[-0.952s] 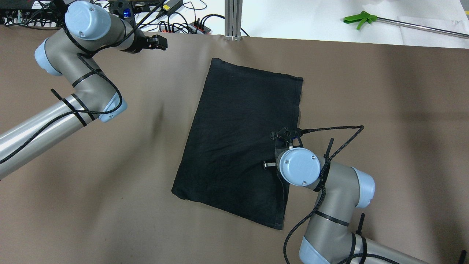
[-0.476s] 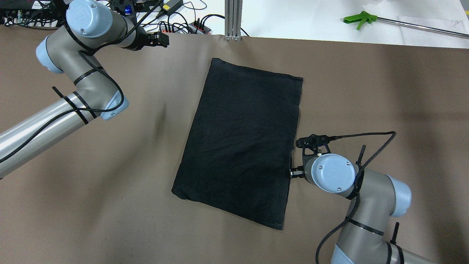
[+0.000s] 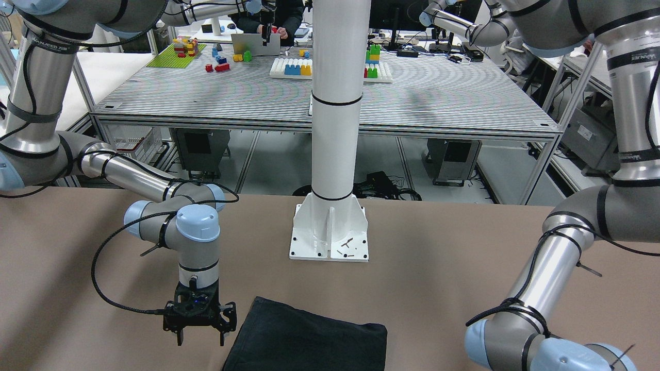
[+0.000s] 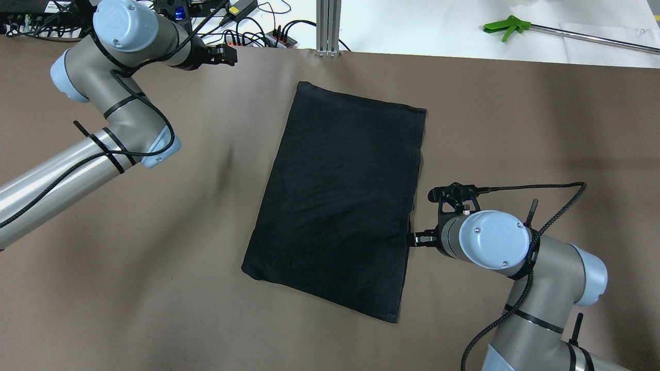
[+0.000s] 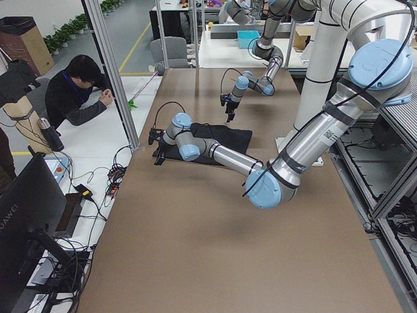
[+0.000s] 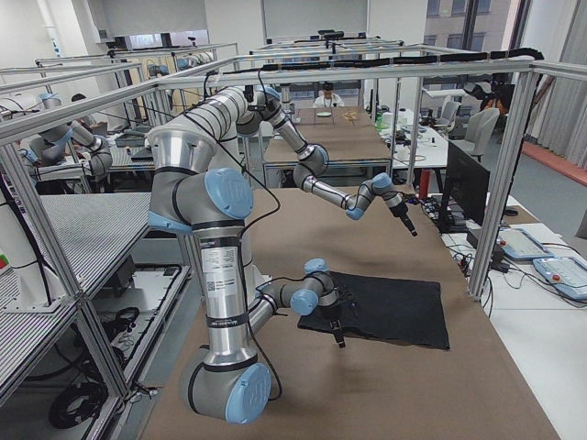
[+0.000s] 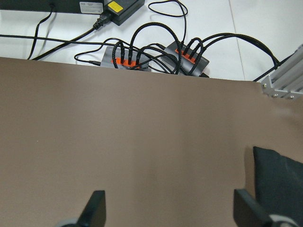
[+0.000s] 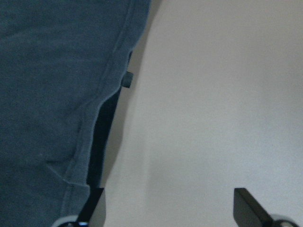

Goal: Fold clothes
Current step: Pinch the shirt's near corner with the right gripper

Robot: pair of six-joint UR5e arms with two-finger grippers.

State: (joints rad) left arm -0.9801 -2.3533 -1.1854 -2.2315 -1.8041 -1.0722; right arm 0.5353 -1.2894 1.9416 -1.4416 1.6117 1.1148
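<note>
The brown table [image 4: 515, 129] has a rippled cover. I judge that a low pinch could gather the cover along with the cloth. The black garment [image 4: 340, 201] lies at mid-table as a flat layered rectangle, its long axis running roughly 1 to 7 o'clock.

My right gripper [image 4: 412, 239] sits at about 4 o'clock from the garment's centre, just beside the hem [image 8: 113, 90]. Its jaws are spread wide, one finger at the cloth's edge and the other over bare table. Closing here may catch only the top layer, or nothing. A pull would then drag the stack askew and peel the layers apart.

My left gripper [image 4: 224, 51] is also wide and empty. It hangs at 11 o'clock, well apart from the garment, so it cannot pin anything. The right arm's looped cable [image 4: 515, 188] could snag on a sweep.
</note>
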